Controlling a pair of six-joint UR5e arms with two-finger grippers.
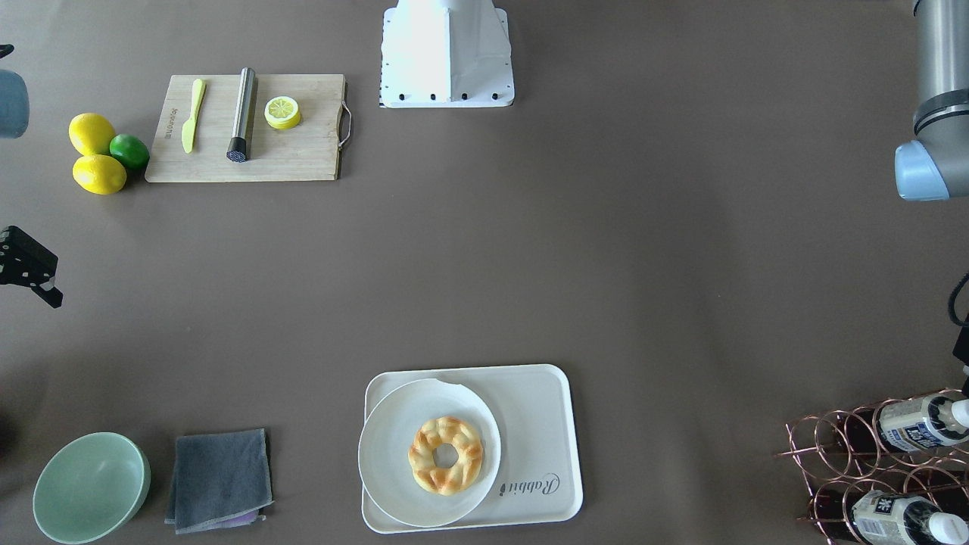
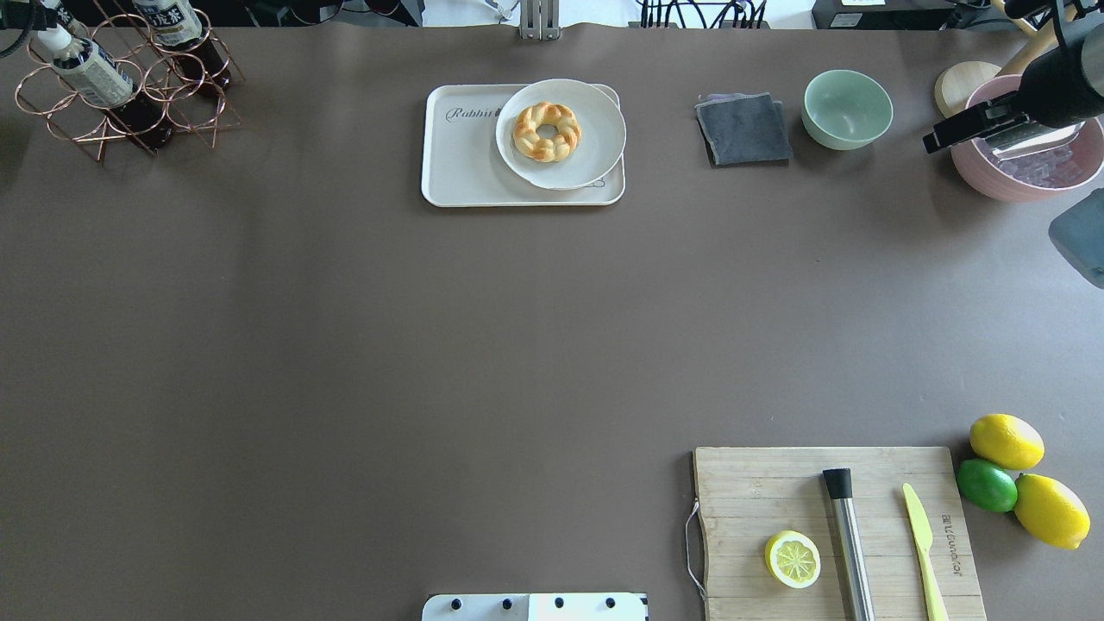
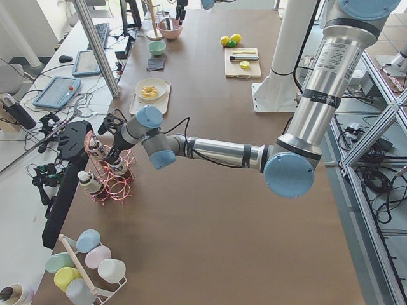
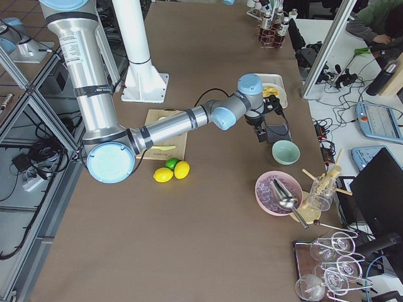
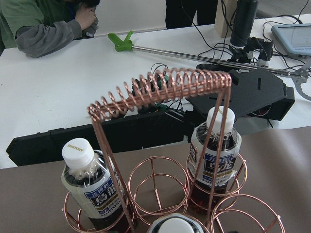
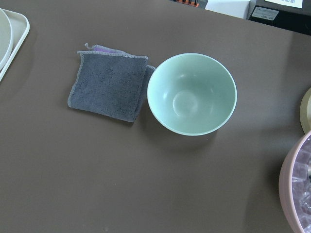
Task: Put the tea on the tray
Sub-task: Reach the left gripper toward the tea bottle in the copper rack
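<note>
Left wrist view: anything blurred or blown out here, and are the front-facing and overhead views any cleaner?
Left wrist view: tea bottles and copper rack sharp; the cap at the bottom edge is soft and cropped. Front-facing view: the robot base is blown out white. Overhead view: even light, faint shadows, tray lettering readable.

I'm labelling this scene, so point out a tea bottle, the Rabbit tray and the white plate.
tea bottle (image 5: 201,167): left wrist view, its label.
tray (image 1: 539,416): front-facing view, bare floor.
plate (image 1: 382,454): front-facing view, bare rim area.
</note>
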